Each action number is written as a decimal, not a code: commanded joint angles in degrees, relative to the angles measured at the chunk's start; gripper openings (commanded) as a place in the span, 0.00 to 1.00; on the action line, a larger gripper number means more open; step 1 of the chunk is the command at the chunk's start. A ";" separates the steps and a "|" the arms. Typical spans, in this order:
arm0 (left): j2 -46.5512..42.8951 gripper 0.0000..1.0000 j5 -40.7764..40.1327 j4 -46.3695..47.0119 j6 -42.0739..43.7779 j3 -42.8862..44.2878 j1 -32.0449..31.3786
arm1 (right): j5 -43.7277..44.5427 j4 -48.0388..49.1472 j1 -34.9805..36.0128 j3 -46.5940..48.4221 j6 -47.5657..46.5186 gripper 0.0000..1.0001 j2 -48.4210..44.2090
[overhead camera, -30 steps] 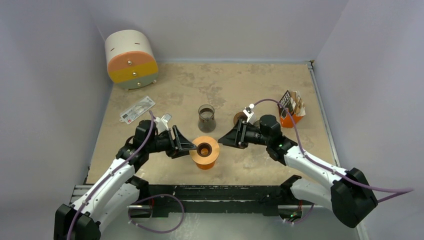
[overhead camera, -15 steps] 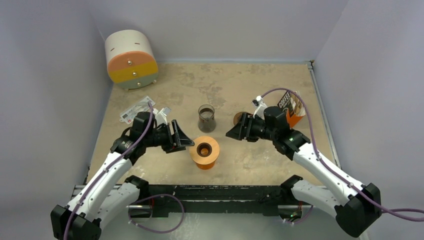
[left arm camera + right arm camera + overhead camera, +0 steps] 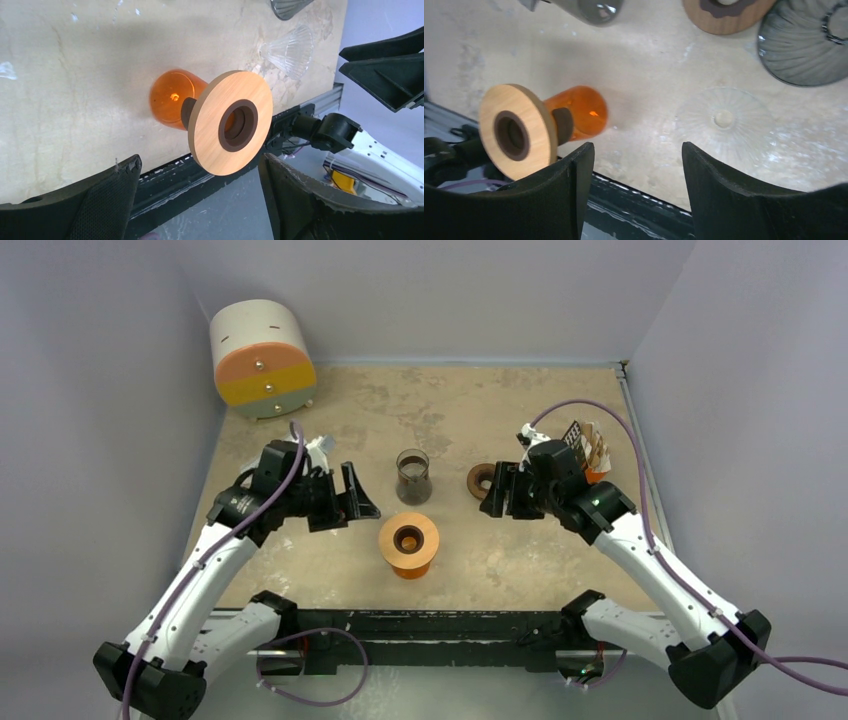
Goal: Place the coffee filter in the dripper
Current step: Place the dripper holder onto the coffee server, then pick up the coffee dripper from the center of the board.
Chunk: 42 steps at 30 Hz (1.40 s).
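Both arms are hovering over the beige stone-look table (image 3: 470, 405), nothing gripped. My left tool (image 3: 360, 498) is hanging wide open and empty, just left of the orange glass dripper (image 3: 408, 543) with its round wooden collar. The left wrist camera is showing the dripper ahead of my two black fingers (image 3: 95, 205), clear of both. My right tool (image 3: 490, 494) is also gaping wide and holding nothing, up and right of the dripper and apart from it. The dripper is standing near the middle of the table towards the near edge, wooden collar and dark centre hole facing up, orange glass end down on the table. The paper coffee filters (image 3: 597, 445) are standing in a small orange carton (image 3: 592, 476) at the right side of the table, behind my right arm and partly hidden by it, well apart from the dripper. A small glass beaker with dark contents (image 3: 413, 477) is standing just beyond the dripper. A brown wooden ring (image 3: 480, 480) is lying just beside my right tool. A clear ribbed glass cone (image 3: 724, 120) is standing mouth up on the table in front of the right tool, with a grey ribbed cone (image 3: 804, 45) beyond it. A white drum-shaped drawer unit with orange, yellow and pale green fronts (image 3: 262, 358) is sitting at the far left corner.
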 commanded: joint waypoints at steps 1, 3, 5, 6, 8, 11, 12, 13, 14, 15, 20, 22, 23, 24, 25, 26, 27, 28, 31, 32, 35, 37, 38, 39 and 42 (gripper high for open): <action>0.89 0.85 -6.07 -5.36 5.26 6.44 0.24 | 5.98 -10.61 -0.17 3.91 -4.50 0.67 1.20; 0.92 0.85 -8.30 -6.23 6.37 8.42 0.31 | 7.50 -11.59 -0.13 3.99 -5.19 0.67 0.68; 0.84 0.85 -9.91 -6.90 7.74 9.93 0.29 | 9.35 -13.02 -0.10 4.45 -5.95 0.67 0.47; 0.75 0.85 -10.66 -7.12 8.39 10.55 0.23 | 10.08 -13.90 -0.11 4.87 -6.12 0.67 0.62; 0.26 0.85 -11.75 -6.94 9.60 11.30 0.26 | 10.80 -15.76 -0.08 5.72 -6.71 0.67 1.40; -0.88 0.85 -13.61 -5.84 10.97 11.60 0.24 | 10.38 -17.54 -0.16 6.07 -7.29 0.66 3.11; -1.39 0.85 -14.21 -5.46 11.17 11.46 0.23 | 10.09 -17.47 -0.15 6.07 -7.41 0.66 3.51; -1.94 0.85 -14.79 -5.18 11.47 11.33 0.28 | 10.41 -16.73 -0.15 6.07 -8.71 0.66 3.84; -2.37 0.85 -15.08 -4.83 11.77 11.16 0.26 | 9.12 -16.39 -0.05 6.10 -9.72 0.66 4.31; -2.75 0.85 -15.37 -4.52 12.11 10.99 0.26 | 7.74 -16.06 0.00 5.90 -9.65 0.66 4.82; -3.59 0.85 -17.00 -4.60 13.51 10.64 0.29 | 6.09 -15.02 1.57 5.90 -9.03 0.65 7.03; -3.82 0.85 -17.52 -5.08 14.15 10.83 0.23 | 6.91 -14.94 2.90 6.38 -8.86 0.65 7.93; -3.96 0.85 -17.75 -5.35 14.34 11.01 0.27 | 7.78 -14.86 3.74 6.61 -8.76 0.65 8.49; -4.11 0.85 -17.93 -5.49 14.54 11.11 0.23 | 9.18 -15.10 4.91 6.80 -8.61 0.65 9.36; -4.35 0.85 -18.10 -5.52 14.66 11.19 0.23 | 10.70 -15.43 6.13 7.04 -8.21 0.65 10.33; -4.73 0.85 -18.23 -5.52 14.67 11.25 0.23 | 11.71 -15.64 7.28 7.31 -7.86 0.64 11.26; -4.97 0.85 -18.33 -5.45 14.75 11.15 0.22 | 12.53 -15.62 8.44 7.54 -7.45 0.64 12.44; -5.31 0.85 -18.34 -5.43 14.88 11.08 0.25 | 13.21 -15.43 9.39 7.61 -7.07 0.64 13.15; -5.87 0.85 -18.68 -5.51 15.23 10.60 0.23 | 14.42 -14.95 11.10 8.07 -5.96 0.63 15.18; -6.09 0.85 -18.71 -5.52 15.28 10.37 0.23 | 14.81 -14.80 11.34 8.17 -5.80 0.62 15.67; -6.43 0.85 -18.95 -5.43 15.29 9.37 0.28 | 15.67 -13.86 11.98 7.74 -5.66 0.60 17.00; -6.63 0.84 -18.92 -5.49 15.16 9.03 0.25 | 15.94 -13.52 12.21 7.26 -5.59 0.59 18.30; -6.71 0.84 -18.88 -5.58 15.07 9.14 0.25 | 16.27 -13.49 12.51 7.08 -5.53 0.59 18.99; -6.86 0.84 -18.91 -5.67 15.03 9.25 0.25 | 16.73 -13.51 12.82 6.93 -5.40 0.58 19.57; -7.11 0.84 -19.15 -5.82 15.17 9.57 0.24 | 17.64 -13.03 13.80 6.40 -5.01 0.57 20.86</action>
